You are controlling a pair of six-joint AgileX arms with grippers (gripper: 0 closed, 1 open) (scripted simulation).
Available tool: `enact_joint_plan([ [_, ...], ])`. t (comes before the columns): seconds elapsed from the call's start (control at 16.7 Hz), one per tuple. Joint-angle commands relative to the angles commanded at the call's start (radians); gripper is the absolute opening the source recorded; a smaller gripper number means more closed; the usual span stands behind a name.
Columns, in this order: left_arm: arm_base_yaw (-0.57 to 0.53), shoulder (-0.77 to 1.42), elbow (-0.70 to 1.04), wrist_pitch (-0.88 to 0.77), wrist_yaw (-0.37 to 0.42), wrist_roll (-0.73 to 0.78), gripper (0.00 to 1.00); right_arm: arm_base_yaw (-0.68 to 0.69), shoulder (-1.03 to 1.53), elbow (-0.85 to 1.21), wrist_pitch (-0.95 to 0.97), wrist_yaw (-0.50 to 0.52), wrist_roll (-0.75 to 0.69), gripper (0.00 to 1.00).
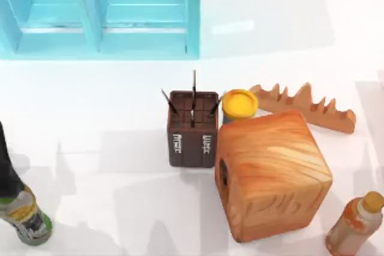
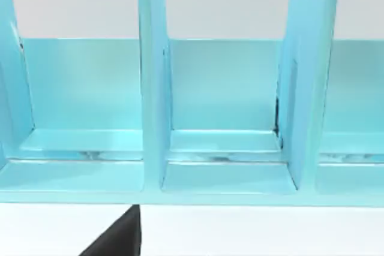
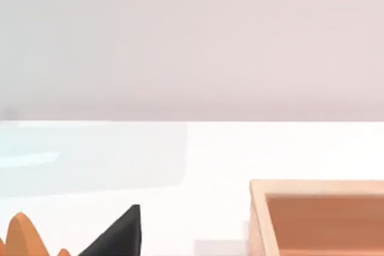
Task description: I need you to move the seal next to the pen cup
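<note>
**Tabletop layout with the pen cup at centre**

Top view. The pen cup [image 1: 192,130], a dark brown square box with inner dividers and white lettering on its near side, stands upright at the centre of the frame on the white table [image 1: 90,118]. Thin dark pens [image 1: 194,85] stick out of its compartments. Just right of its upper corner sits a yellow-lidded jar [image 1: 240,105]. The large wooden cube [image 1: 273,175] stands right of centre, its left face just beside the pen cup; whether the two touch cannot be told. Behind the cube, at the upper right, lies a jagged orange-brown wooden rack [image 1: 306,107]. A blue shelf unit [image 1: 144,10] takes up the upper left. One bottle [image 1: 354,223] lies at the lower right corner, another with a green label [image 1: 24,217] at the lower left edge.

Left wrist view. The blue shelf unit [image 2: 228,88] faces the camera with its upright dividers. A dark wedge of the left gripper [image 2: 117,238] sits at the lower edge; whether it is released or clenched cannot be told.

Right wrist view. A dark wedge of the right gripper [image 3: 117,235] sits at the lower edge, between the jagged rack [image 3: 21,235] and a wooden edge [image 3: 318,214]; its state likewise cannot be told.
</note>
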Motion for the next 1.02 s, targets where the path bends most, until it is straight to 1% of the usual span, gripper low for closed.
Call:
enact_joint_plan([
  [0.24,0.006,0.031,0.031,-0.029,-0.001,0.006,1.0,0.0,0.0,0.0,0.0,0.0,0.0,1.0],
  [0.36,0.016,0.105,0.104,-0.094,-0.001,0.018,1.0,0.0,0.0,0.0,0.0,0.0,0.0,1.0],
  [0.48,0.031,0.222,0.218,-0.188,-0.001,0.035,1.0,0.0,0.0,0.0,0.0,0.0,0.0,1.0],
  [0.66,0.058,0.477,0.444,-0.37,-0.001,0.066,1.0,0.0,0.0,0.0,0.0,0.0,0.0,1.0],
  [1.02,0.121,1.11,0.919,-0.799,0.001,0.135,1.0,0.0,0.0,0.0,0.0,0.0,0.0,1.0],
])
